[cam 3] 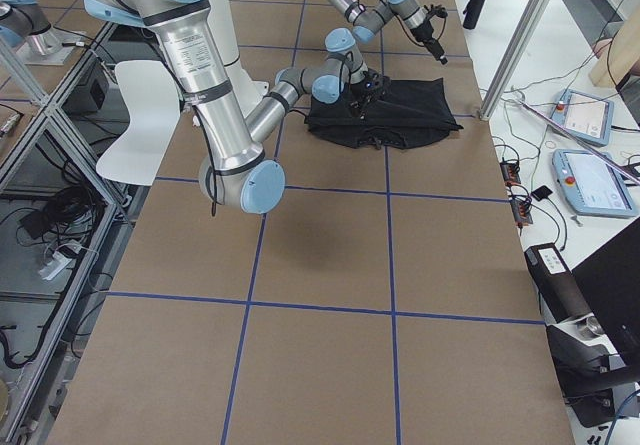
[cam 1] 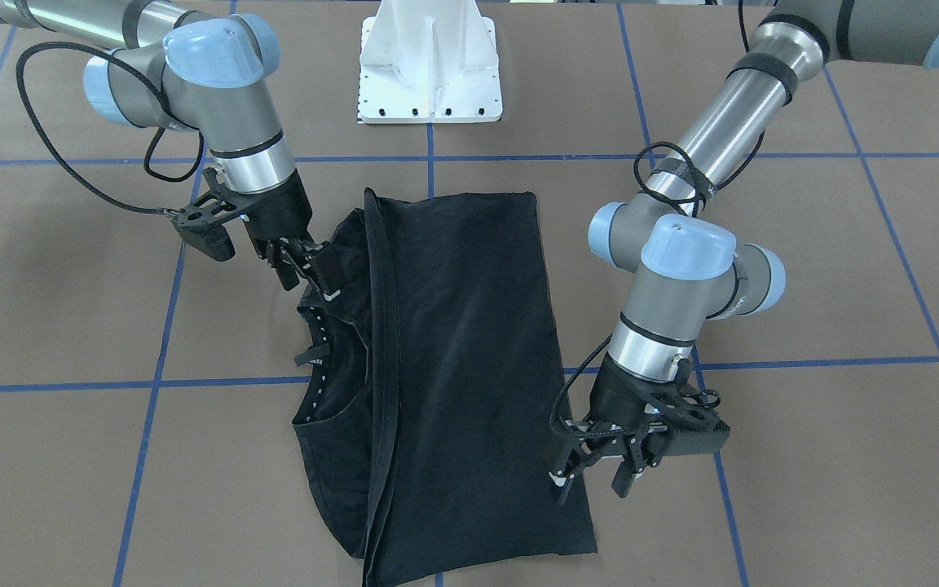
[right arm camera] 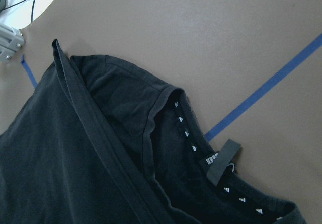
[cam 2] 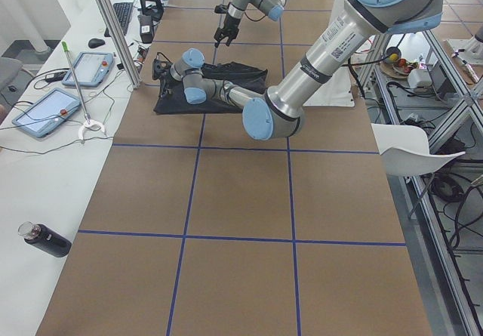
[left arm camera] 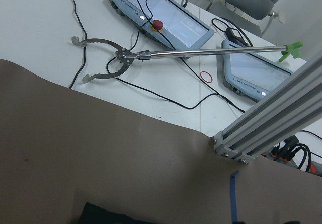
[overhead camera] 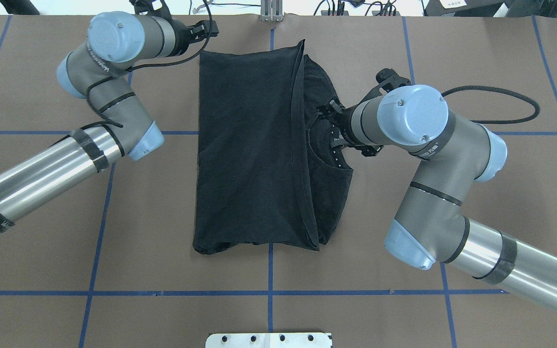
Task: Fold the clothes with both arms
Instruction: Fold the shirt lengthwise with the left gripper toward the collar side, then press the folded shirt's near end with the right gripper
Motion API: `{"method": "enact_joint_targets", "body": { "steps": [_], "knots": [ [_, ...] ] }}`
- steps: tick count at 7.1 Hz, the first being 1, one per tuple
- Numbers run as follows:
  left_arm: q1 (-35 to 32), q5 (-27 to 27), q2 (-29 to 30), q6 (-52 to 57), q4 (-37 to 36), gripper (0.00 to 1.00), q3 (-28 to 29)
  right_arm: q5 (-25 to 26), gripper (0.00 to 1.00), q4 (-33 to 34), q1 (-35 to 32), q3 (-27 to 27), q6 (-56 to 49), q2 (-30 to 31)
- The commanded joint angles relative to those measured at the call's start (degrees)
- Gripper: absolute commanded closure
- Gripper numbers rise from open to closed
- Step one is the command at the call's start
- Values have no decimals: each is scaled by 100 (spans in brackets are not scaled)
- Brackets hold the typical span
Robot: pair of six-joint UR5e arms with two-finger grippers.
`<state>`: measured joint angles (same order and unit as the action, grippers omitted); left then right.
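Front view: the T-shirt [cam 1: 461,342] lies folded lengthwise mid-table [cam 1: 844,269]. The right gripper [cam 1: 302,265] sits at the collar [cam 1: 319,334]; it is open and pinches no cloth. The left gripper [cam 1: 592,489] hangs at the opposite edge, its 2 fingers spread.

Overhead: the folded layer covers most of the shirt, leaving the collar strip bare beside the right arm.

Left wrist: a black shirt corner shows at the bottom.

Right wrist: collar and its tag [right arm camera: 221,161] lie close below.

Overhead, the right end effector [overhead camera: 330,110] is mostly tucked behind its own wrist; from the front it kinda blurs into the black T-shirt [cam 1: 461,367], but it's open, not gripping.
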<state>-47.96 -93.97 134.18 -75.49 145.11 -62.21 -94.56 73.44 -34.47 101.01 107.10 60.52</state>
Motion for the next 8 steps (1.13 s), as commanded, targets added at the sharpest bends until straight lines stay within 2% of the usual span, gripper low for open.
{"method": "enact_joint_targets", "body": {
  "steps": [1, 2, 3, 4, 5, 6, 7, 8],
  "knots": [
    [-64, -156, -1082, 775, -131, 2, -1148, -19, 26, 3, 456, -125, -1665, -67],
    [-73, -156, -1356, 920, -271, 2, -1466, -10, 40, 73, 693, -82, -2519, -75],
    [-100, -148, -1490, 922, -272, 2, -1522, -1, 56, 204, 861, -38, -3502, -84],
    [-100, -148, -1682, 922, -272, 2, -1592, 25, 61, 249, 1011, -11, -4260, -58],
    [-100, -139, -1719, 922, -272, 2, -1601, 17, 61, 876, 1064, 24, -4964, -310],
    [-100, -130, -1728, 904, -272, 2, -1593, 60, 61, 2066, 1161, 198, -5771, -774],
    [-100, -121, -1824, 904, -272, 2, -1592, 113, 59, 2817, 1353, 261, -6023, -1100],
    [-100, -113, -1834, 878, -264, 2, -1592, 600, 55, 3216, 1686, 218, -6174, -1130]
  ]
}}
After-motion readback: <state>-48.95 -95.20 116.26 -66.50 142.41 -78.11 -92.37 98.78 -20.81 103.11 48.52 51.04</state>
